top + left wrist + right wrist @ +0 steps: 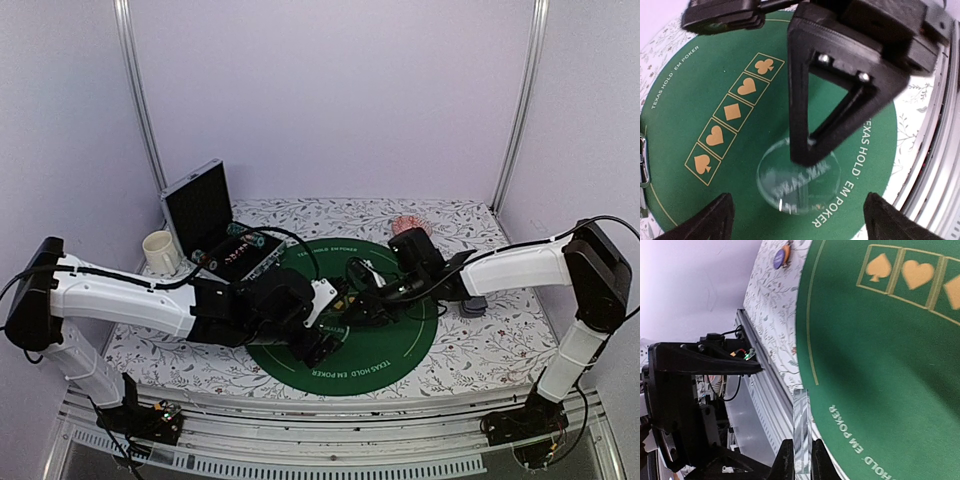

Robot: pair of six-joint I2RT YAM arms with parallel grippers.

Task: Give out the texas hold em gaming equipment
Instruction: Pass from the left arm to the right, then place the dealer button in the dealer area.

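Barely begun: nothing laid on the green mat (685,95), pieces seemingly in the case (200,205). Pinching the clear disc (801,425) edge-on in the right gripper (800,460); left gripper (800,220) spread wide.

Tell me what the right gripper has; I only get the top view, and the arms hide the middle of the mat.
Observer: The right gripper is shut on a clear disc, which shows edge-on between its two fingers.
Operator: Is the left one gripping it too?
Observer: No, the left gripper is open, with its fingers well out to either side of the disc.
Operator: Are any cards laid on the mat under the arms?
Observer: None on the five printed suit squares across the mat; all five show bare.
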